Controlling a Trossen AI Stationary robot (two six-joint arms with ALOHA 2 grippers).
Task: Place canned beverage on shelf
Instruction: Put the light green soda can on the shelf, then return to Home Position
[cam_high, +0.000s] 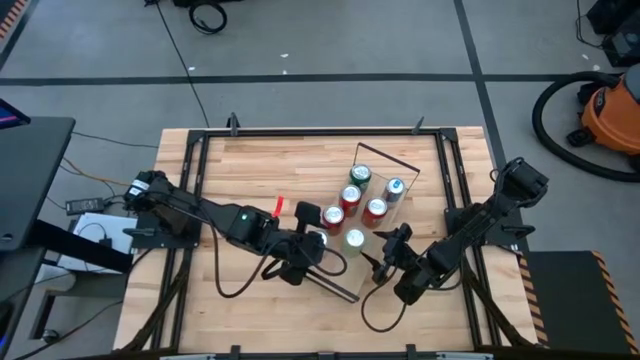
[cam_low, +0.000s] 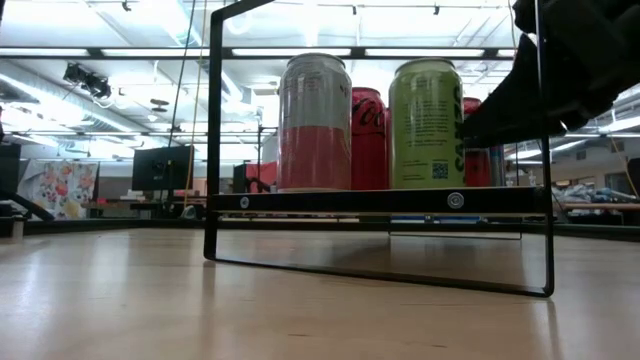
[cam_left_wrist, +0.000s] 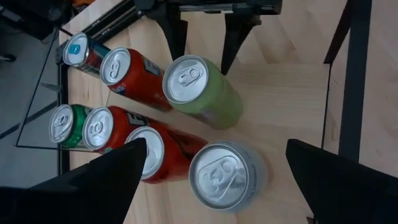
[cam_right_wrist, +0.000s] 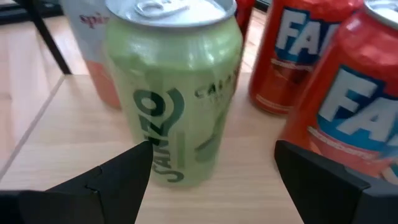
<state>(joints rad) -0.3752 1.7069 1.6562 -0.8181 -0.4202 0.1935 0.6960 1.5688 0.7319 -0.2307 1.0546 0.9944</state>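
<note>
The shelf, a light-wood plank with black wire end frames, lies mid-table and carries several upright cans. My left gripper is open and points down, with its fingers on either side of a silver-and-pink can at the shelf's near end, clear of it. My right gripper is open and level, coming from the table's right. Its fingers stop just short of a pale green can, which stands next to the pink one. I see no touch.
Red cans, a dark green can and a blue-topped can fill the shelf's far part. The shelf's near wire frame stands in front of the cans. Bare tabletop lies to the left of the shelf.
</note>
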